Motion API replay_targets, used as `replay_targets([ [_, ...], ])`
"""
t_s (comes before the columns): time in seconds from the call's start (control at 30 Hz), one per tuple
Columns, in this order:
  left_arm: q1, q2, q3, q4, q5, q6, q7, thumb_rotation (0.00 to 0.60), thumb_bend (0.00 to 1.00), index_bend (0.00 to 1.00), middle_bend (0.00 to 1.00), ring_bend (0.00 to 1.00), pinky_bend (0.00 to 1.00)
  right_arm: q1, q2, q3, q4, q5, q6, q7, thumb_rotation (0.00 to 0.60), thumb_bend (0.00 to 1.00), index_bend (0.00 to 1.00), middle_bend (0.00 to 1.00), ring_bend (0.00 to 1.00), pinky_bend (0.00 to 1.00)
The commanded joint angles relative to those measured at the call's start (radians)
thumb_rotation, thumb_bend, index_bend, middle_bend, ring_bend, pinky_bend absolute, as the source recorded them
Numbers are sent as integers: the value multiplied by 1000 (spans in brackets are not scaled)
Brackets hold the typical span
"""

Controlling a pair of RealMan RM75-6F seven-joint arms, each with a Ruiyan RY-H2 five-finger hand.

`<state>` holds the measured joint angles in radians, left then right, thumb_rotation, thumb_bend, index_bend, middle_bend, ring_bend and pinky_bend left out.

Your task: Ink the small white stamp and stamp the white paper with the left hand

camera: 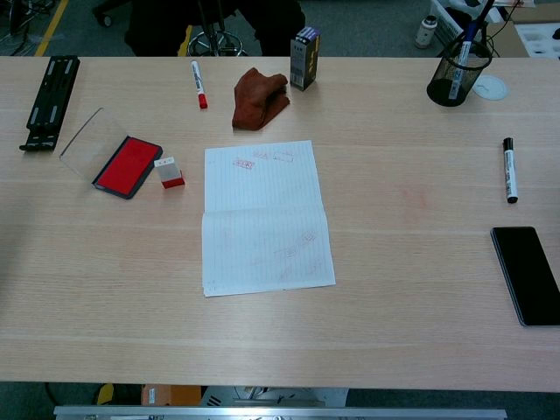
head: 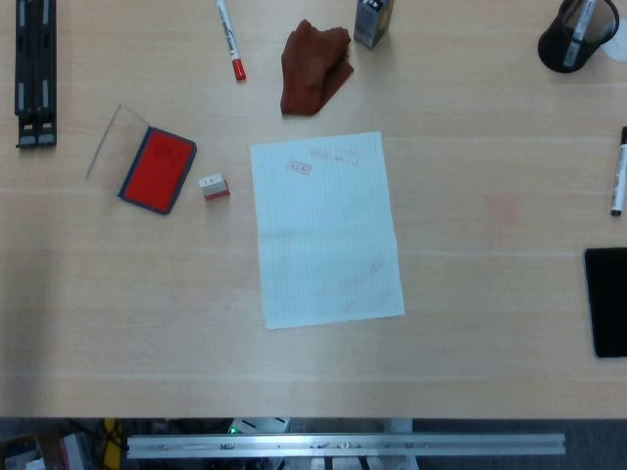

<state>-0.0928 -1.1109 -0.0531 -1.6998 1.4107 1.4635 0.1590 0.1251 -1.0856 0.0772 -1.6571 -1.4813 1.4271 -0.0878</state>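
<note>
Stamp (head: 214,186) (camera: 169,172) small and white with a red base, upright on table (head: 470,352) (camera: 411,332), just beside the pad's 3 o'clock edge, apart from the paper. Nearest: paper (head: 328,235) (camera: 262,219) lying flat at centre, lined, faint red marks near its far edge and lower half. At 3 o'clock near the edge, phone (head: 607,302) (camera: 528,274), dark, face up. At 10 o'clock of the paper, pad (head: 158,169) (camera: 128,166) open, red ink showing, clear lid (head: 118,142) (camera: 91,140) tilted up on its far-left side. At 2 o'clock, black pen (head: 618,176) (camera: 508,170). Further, at 12 o'clock, brown cloth (head: 313,67) (camera: 258,96) crumpled; red-tipped pen (head: 229,39) (camera: 197,83) at 11; small box (head: 373,22) (camera: 304,57) upright beside the cloth. Far right, mesh cup (head: 578,37) (camera: 457,74) with pens. Far left, black rail (head: 34,73) (camera: 51,101). Neither hand seen in either view, so whether wide, narrow or holding anything cannot be told.
</note>
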Motion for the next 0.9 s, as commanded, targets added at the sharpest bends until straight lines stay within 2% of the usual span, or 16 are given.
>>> replay_targets([
  [0.03, 4, -6, -2, 3, -2, 8, -1, 600, 254, 265, 303, 282, 391, 0, 0, 0, -1, 0, 1, 3, 600, 117, 322, 440, 360, 511],
  [0.27, 9, -10, -1, 5, 12, 21, -11, 600, 255, 265, 312, 282, 391, 1, 4, 6, 3, 2, 6, 13, 600, 117, 322, 440, 360, 511],
  [0.5, -20, 2, 0, 4, 51, -8, -28, 600, 254, 266, 329, 291, 403, 20, 26, 33, -6, 12, 2, 9, 600, 118, 322, 440, 359, 511],
  [0.6, -42, 13, -2, -5, 73, -31, -36, 600, 254, 269, 374, 339, 456, 33, 36, 46, -14, 18, -6, -3, 600, 117, 321, 440, 360, 511],
  [0.7, -69, 28, -3, -23, 91, -65, -49, 600, 255, 271, 458, 435, 553, 46, 42, 55, -22, 22, -16, -9, 600, 117, 322, 440, 360, 511],
  [0.9, -135, 40, -15, -65, 106, -146, -65, 600, 254, 274, 664, 660, 812, 73, 41, 59, -21, 29, -53, -13, 600, 118, 322, 440, 359, 511],
])
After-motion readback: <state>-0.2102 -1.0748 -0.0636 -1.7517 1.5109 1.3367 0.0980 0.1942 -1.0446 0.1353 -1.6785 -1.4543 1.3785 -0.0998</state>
